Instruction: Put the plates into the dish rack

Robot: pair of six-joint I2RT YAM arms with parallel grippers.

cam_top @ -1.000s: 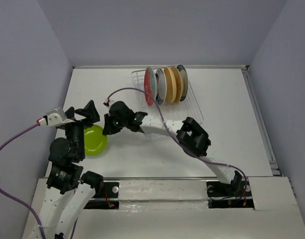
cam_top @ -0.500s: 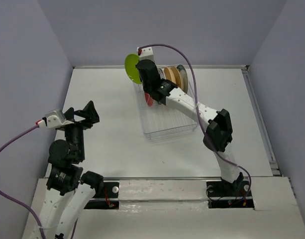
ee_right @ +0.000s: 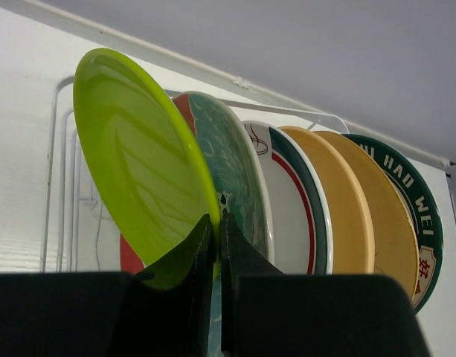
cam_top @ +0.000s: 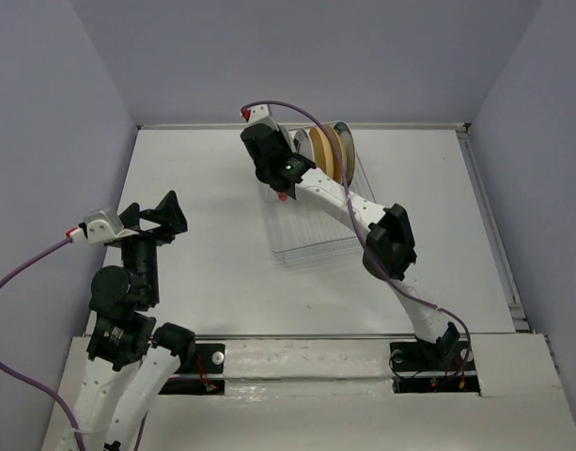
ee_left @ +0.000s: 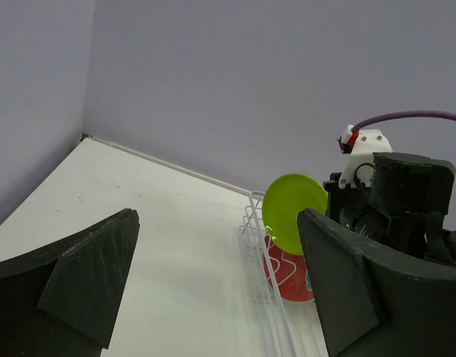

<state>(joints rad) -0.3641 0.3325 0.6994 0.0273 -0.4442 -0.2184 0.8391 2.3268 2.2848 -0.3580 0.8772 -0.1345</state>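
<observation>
Right wrist camera, up close: clamped hard on the lower rim of the lime green plate (ee_right: 138,156) with the right gripper (ee_right: 219,223), fingers fully closed on it. Held on edge, tilted a little, just left of the teal-and-red floral plate (ee_right: 239,171) that leads the row standing at the far end of the dish rack (ee_right: 64,149). Cannot tell whether already seated between tines; bottom edge hidden behind the fingers.

Gone from the near-left tabletop, where lying flat beside the left arm a second ago. Carried across since then, raised high over the rack's far-left corner, now lowered in line with the others.

Seen from above, no plate lying loose on the table (cam_top: 203,188). Probably the last of the six, then, with only lowering into a slot and letting go remaining.

Left gripper (ee_left: 216,219) spread as wide as possible, holding nothing, parked at the near left and pointed toward the rack.
</observation>
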